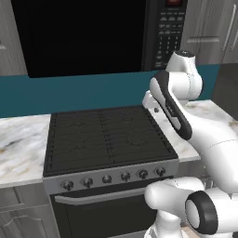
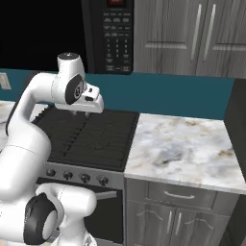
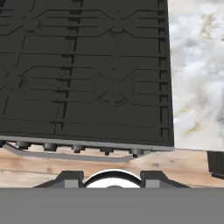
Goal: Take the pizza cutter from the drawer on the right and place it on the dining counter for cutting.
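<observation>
Black stove (image 3: 83, 70) lies under the tool (image 3: 113, 178), its tips barely visible.

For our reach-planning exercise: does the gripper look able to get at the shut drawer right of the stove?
Probably yes: the gripper hangs over the stove, and nothing stands between it and the drawer under the marble worktop; it must swing right and down.

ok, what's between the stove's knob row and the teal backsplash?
The black stove grates fill that stretch; in the left base view, no pans between the knobs and the backsplash.
</observation>
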You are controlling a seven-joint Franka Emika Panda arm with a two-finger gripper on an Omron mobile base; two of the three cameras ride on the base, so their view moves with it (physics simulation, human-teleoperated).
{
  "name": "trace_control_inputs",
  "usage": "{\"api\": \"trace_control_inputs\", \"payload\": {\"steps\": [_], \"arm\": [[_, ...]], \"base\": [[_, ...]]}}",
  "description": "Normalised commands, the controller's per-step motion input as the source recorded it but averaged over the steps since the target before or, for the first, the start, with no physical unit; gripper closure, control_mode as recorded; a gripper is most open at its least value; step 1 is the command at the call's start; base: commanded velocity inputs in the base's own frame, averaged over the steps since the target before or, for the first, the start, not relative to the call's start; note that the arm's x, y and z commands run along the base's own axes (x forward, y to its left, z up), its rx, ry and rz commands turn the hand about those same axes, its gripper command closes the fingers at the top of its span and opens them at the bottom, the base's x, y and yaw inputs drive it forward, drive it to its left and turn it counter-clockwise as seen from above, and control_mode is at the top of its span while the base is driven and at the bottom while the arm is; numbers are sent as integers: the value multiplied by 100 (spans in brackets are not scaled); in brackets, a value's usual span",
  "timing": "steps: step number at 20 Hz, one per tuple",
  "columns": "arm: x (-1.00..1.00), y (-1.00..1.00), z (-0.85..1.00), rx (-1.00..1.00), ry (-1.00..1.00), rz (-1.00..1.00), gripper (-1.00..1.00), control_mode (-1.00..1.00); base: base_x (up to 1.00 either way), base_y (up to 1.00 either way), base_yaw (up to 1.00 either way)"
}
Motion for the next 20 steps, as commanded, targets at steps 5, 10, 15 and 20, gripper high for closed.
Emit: {"api": "trace_control_inputs", "payload": {"steps": [5,10,15,20], "arm": [[-4,-23,-3,1,1,0,-100,-100],[-14,-83,-30,13,0,-12,-100,-100],[-7,-85,-48,24,0,-24,-100,-100],[-2,-58,-38,30,0,-41,-100,-100]], "base": [[0,0,0],[0,0,0],[0,0,0],[0,0,0]]}}
